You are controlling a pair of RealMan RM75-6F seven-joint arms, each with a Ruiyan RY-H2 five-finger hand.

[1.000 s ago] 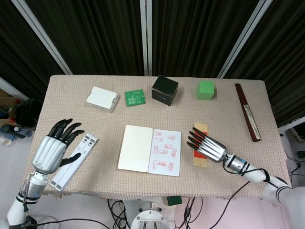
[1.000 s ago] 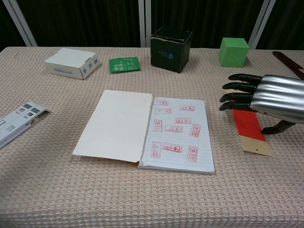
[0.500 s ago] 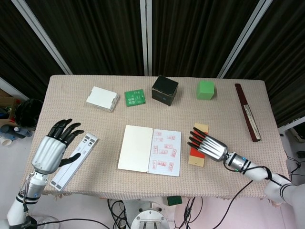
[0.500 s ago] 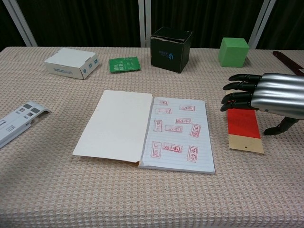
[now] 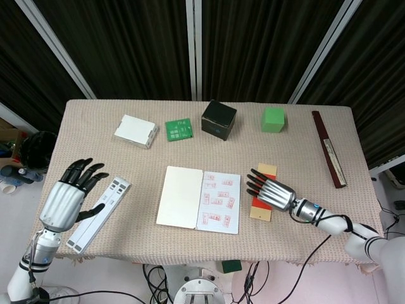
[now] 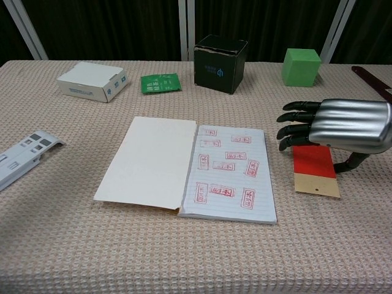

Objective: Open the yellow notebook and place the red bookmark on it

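Observation:
The notebook lies open at mid-table: a cream inner cover on the left, a lined page with red stamps on the right. Just right of it lies the red bookmark with tan ends, flat on the cloth. My right hand is spread flat, palm down, over the bookmark's far half, fingers pointing toward the notebook and thumb down beside the bookmark's right edge. It grips nothing. My left hand hovers open at the table's left edge, seen only in the head view.
A white strip lies next to my left hand. Along the back stand a white box, a green card, a black box and a green cube. A long dark red stick lies far right.
The bookmark turned from roughly parallel with the notebook to tilted under my right hand. The right hand then shifted left toward the notebook. The left hand barely moved.

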